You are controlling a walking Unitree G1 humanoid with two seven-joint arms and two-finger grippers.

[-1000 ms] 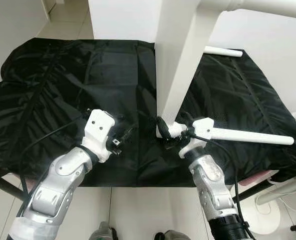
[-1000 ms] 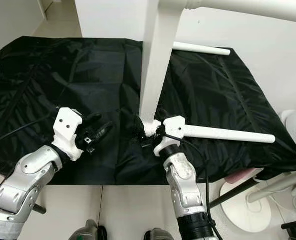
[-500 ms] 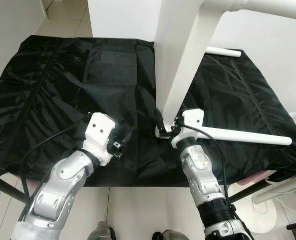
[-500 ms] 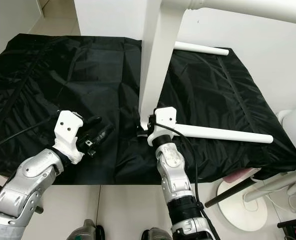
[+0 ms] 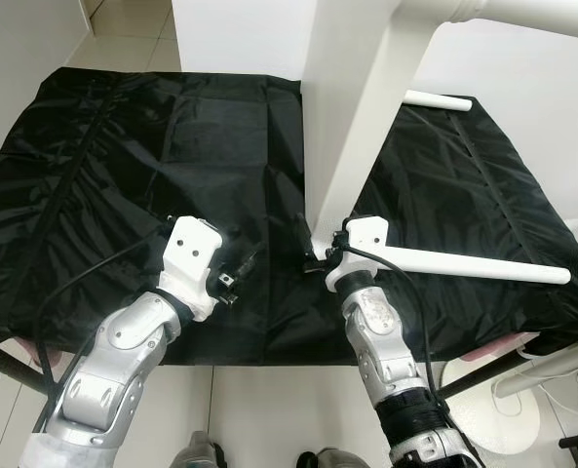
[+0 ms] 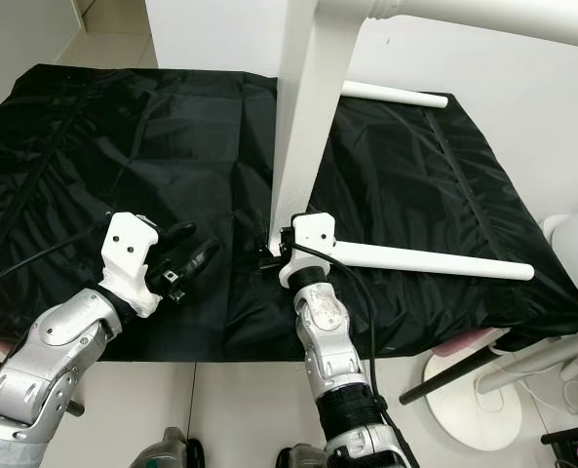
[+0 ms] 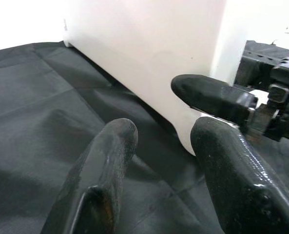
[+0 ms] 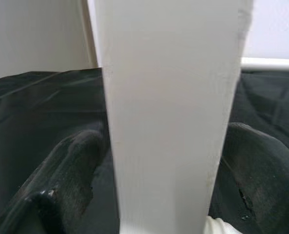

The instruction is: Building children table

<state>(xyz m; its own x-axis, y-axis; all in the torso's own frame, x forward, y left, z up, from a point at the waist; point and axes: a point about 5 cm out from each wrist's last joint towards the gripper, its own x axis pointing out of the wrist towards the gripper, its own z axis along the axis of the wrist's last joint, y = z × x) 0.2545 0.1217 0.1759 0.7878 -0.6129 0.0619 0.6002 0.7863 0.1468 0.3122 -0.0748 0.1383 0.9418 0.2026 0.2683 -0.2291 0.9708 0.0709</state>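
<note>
Here a black cloth (image 5: pixel 152 166) covers the whole worktop, its folds hiding the surface beneath, and the far corners are in view. A white tabletop panel (image 5: pixel 352 107) stands on edge near the middle of the worktop's front edge, rising out of the top of the picture so its full shape cannot be seen. A long white table leg (image 5: pixel 474 265) lies along the cloth toward the right edge, and a second white leg (image 6: pixel 391 95) lies at the far edge, partly hidden behind the panel. The right gripper (image 5: pixel 315 249) sits at the panel's lower corner; in the right wrist view its black fingers (image 8: pixel 73 170) stand one on each side of the white board, open around it. The left gripper (image 5: pixel 240 265) hovers just over the cloth to the left of the panel, near the front edge, its fingers (image 7: pixel 103 165) spread apart and holding nothing.
</note>
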